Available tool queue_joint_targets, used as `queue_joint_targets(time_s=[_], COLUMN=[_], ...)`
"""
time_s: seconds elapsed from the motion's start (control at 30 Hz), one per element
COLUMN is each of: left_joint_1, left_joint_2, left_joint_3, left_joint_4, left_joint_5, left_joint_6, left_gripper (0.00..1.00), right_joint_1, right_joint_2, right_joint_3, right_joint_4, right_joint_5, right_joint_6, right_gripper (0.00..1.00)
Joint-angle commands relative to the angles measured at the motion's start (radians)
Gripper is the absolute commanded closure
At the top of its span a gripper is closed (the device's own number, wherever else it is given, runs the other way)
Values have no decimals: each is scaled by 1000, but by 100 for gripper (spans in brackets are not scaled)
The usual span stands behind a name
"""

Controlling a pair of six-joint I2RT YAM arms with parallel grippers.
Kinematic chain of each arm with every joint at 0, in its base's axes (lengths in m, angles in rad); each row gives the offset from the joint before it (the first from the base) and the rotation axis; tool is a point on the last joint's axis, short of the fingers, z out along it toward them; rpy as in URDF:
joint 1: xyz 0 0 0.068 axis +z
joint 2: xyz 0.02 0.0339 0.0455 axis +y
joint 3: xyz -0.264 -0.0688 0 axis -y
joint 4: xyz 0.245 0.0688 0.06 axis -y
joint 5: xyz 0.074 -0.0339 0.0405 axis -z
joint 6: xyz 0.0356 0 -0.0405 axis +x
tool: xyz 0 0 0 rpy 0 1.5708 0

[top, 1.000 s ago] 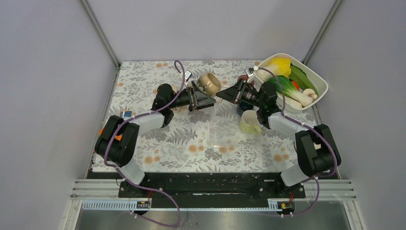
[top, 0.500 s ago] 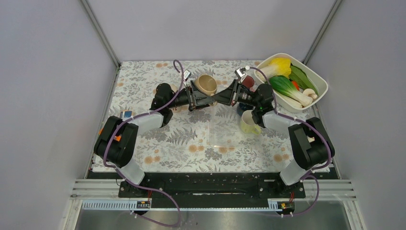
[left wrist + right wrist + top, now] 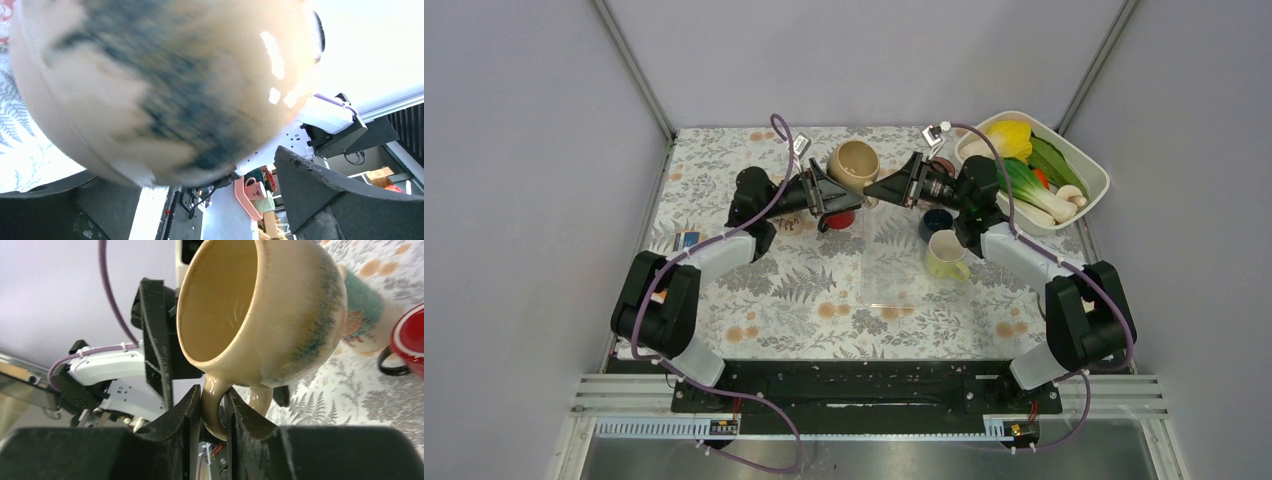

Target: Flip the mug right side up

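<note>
The right gripper (image 3: pixel 212 396) is clamped on the handle (image 3: pixel 214 415) of the tan mug (image 3: pixel 270 310), with a finger on each side of the loop. The mug hangs just beyond those jaws, lifted off the floral table (image 3: pixel 724 190), its mouth tipped upward. Past it, the left gripper (image 3: pixel 832 190) is open beside the bowl, one finger (image 3: pixel 155 340) against the mug's far side. Lower, beyond both jaws, a red mug (image 3: pixel 412 335) and a teal mug (image 3: pixel 361 310) stand on the table.
</note>
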Motion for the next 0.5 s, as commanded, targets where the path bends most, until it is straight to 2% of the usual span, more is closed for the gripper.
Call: queue_joint_targets(time_s=[0.0, 0.1, 0.33, 0.43, 0.47], left_joint_1=[18, 26, 111, 165, 189], left_joint_2=[-77, -86, -104, -131, -142], left_joint_3=[58, 62, 147, 201, 221], left_joint_4=[1, -26, -194, -478, -594], left_joint_5=[29, 36, 110, 130, 119], left_joint_6=[68, 91, 223, 425, 563], left_gripper=[1, 1, 1, 1, 1], right_joint_1=[-25, -39, -44, -42, -42], right_joint_2=[-63, -55, -54, -39, -30], right_joint_3=[84, 96, 121, 133, 137], right_joint_4=[-59, -52, -224, -297, -311], right_joint_5=[108, 140, 285, 362, 375], right_joint_6=[-137, -113, -276, -353, -372], right_gripper=[100, 100, 100, 100, 100])
